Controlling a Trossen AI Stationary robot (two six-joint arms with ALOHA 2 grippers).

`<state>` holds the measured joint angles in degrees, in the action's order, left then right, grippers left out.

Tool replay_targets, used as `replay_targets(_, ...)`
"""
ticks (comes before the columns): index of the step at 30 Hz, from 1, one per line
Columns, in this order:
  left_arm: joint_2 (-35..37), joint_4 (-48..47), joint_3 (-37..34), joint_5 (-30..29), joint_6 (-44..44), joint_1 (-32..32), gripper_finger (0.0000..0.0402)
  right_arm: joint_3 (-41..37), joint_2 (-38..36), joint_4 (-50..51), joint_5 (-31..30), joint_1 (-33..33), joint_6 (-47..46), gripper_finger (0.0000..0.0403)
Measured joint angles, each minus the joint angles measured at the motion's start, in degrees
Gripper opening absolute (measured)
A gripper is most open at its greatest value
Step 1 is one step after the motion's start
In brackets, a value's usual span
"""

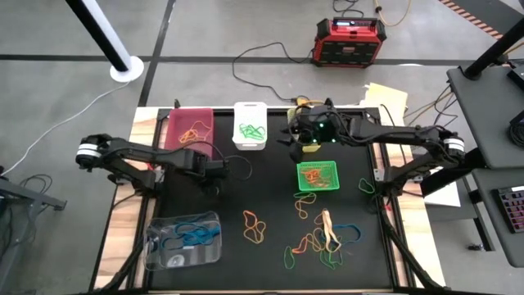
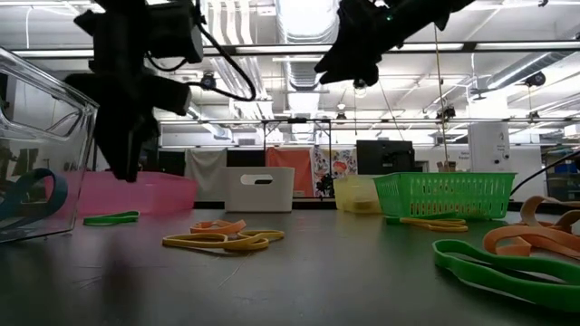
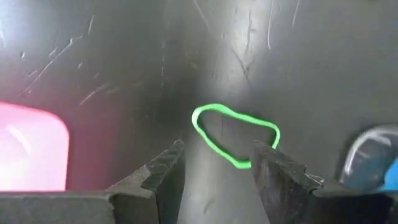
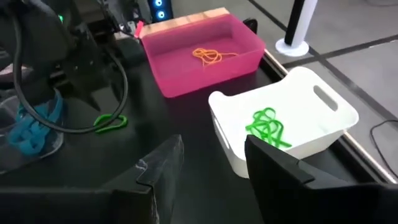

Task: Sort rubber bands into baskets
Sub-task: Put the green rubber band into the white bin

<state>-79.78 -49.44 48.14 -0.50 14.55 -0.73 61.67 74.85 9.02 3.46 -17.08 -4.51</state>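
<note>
A green rubber band (image 3: 235,134) lies flat on the black table mat; it also shows in the low view (image 2: 111,217) and in the right wrist view (image 4: 111,122). My left gripper (image 3: 217,149) hangs open just above it, fingers pointing down, beside the magenta-pink basket (image 1: 190,127). My right gripper (image 1: 296,135) is open and empty, high over the yellow-green basket (image 2: 356,193), near the white basket (image 4: 292,124), which holds green bands. The pink basket (image 4: 205,53) holds orange bands. The green mesh basket (image 1: 318,176) and the clear basket (image 1: 184,239) also hold bands.
Loose bands lie on the mat's near right part: an orange one (image 1: 252,225) and a mixed pile (image 1: 323,238). Yellow and orange bands (image 2: 222,238) lie in front of the low camera. A red-black box (image 1: 350,41) stands on the floor beyond the table.
</note>
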Motion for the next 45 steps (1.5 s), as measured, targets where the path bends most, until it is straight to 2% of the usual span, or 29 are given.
replay_targets(4, -0.38, 4.73, -1.48, -0.87, -0.43, -0.22, 0.0164, -0.04, -0.26, -0.72, -0.04, -0.02, 0.11, 0.0168)
replay_targets(9, -1.58, 5.47, -1.88, -4.89, -1.62, -0.22, 0.0164, 0.53, 0.63, -0.97, -0.02, 0.0, 0.75, 0.0173)
replay_targets(23, -3.01, 10.04, -5.85, -4.95, -9.36, -0.24, 0.0164, 0.51, 1.84, -0.87, -0.07, -0.02, 1.05, 0.0171)
replay_targets(30, -3.07, 12.68, -8.25, -4.95, -9.97, -0.24, 0.0162, 0.48, 1.84, -0.84, -0.48, -0.02, 1.07, 0.0171)
replay_targets(35, -3.07, 13.85, -9.63, -4.91, -9.98, -0.24, 0.0141, 0.48, 1.84, -0.99, -0.5, -0.02, 1.07, 0.0171)
replay_targets(45, -2.9, 15.86, -11.02, -4.24, -9.99, -0.18, 0.0072, 0.46, 1.84, -1.07, -0.5, -0.02, 1.05, 0.0171)
